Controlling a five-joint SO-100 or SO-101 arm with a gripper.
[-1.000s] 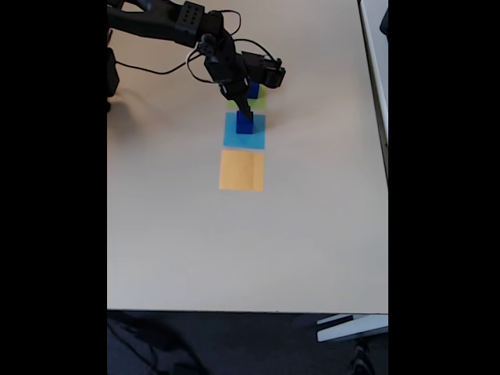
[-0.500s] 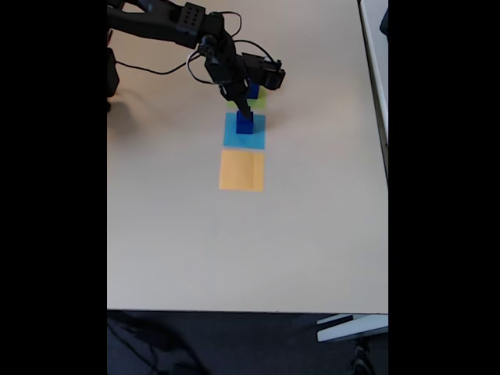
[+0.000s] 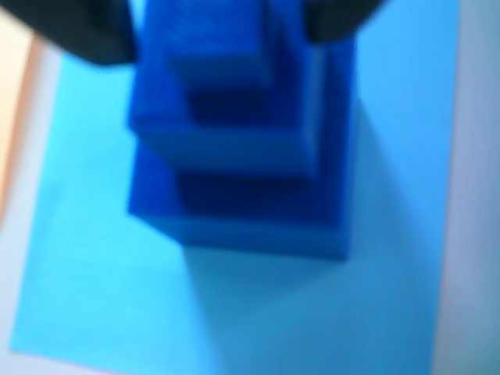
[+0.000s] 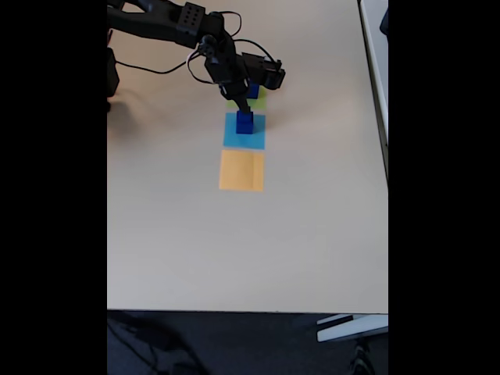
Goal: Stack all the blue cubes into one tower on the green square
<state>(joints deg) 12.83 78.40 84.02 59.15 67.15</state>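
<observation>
A stepped stack of blue cubes [image 3: 234, 148] [image 4: 244, 125] stands on the light-blue square [image 3: 101, 297] [image 4: 244, 139]. It is blurred and very close in the wrist view. My gripper [image 3: 219, 23] [image 4: 244, 114] comes down on the stack from above. Its dark fingers [image 3: 86, 35] are closing on both sides of the top cube, not yet shut on it. Just behind, another blue cube [image 4: 252, 91] rests on the green square [image 4: 258, 100], which the gripper body partly hides.
An orange square [image 4: 241, 170] lies in front of the light-blue one, and its edge [image 3: 12, 125] shows at the left of the wrist view. The arm and its cables [image 4: 168, 23] reach in from the top left. Bare tan table [image 4: 234, 250] stretches toward the near edge.
The gripper has shifted very slightly over the stack on the light-blue square. The cubes and squares stay where they were.
</observation>
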